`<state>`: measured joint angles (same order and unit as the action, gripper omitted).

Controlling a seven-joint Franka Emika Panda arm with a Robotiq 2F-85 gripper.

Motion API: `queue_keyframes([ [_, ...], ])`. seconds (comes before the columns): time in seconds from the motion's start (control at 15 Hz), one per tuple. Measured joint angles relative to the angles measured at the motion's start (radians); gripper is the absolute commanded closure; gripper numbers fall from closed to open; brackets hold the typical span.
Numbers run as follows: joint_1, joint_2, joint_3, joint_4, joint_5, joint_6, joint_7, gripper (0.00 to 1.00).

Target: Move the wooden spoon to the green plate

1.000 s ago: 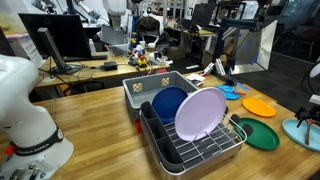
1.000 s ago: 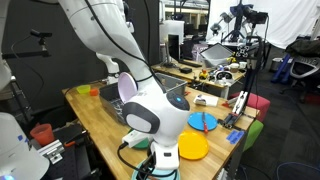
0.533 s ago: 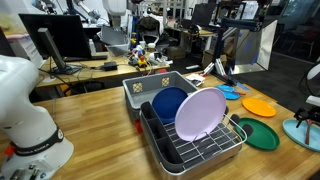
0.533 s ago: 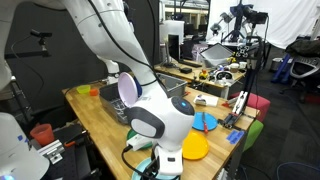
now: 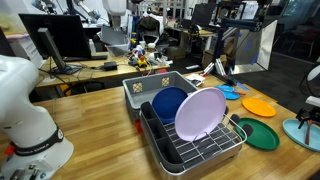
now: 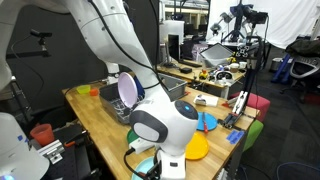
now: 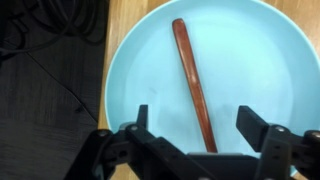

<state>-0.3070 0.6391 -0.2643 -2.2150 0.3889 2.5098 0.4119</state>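
Wooden spoon [image 7: 192, 85] lies flat inside the pale blue plate [image 7: 255, 60], slightly slanted, running near to far. Which end is the bowl: cannot tell. Jaws released and spread wide, empty, poised above with the spoon's near part between them.

Green plate [image 5: 260, 133] sits on the counter [image 5: 100, 110] just beside the blue one, by the dish rack [image 5: 195, 140].

Judgement: come straight down, straddle the shaft crosswise, go low before closing. The spoon is thin and the plate slick, so it may skid.
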Motion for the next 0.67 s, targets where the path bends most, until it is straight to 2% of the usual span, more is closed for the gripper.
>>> queue_keyframes([
  [0.2, -0.003, 0.002, 0.0, 0.003, 0.001, 0.0, 0.003, 0.48],
  [0.33, -0.005, 0.003, 0.0, 0.004, 0.001, 0.0, 0.003, 0.72],
  [0.4, -0.005, 0.004, 0.0, 0.005, 0.001, 0.0, 0.003, 0.73],
  [0.6, -0.005, 0.004, 0.0, 0.006, 0.001, -0.001, 0.003, 0.95],
  [0.67, -0.005, 0.004, 0.0, 0.006, 0.001, -0.001, 0.003, 0.99],
])
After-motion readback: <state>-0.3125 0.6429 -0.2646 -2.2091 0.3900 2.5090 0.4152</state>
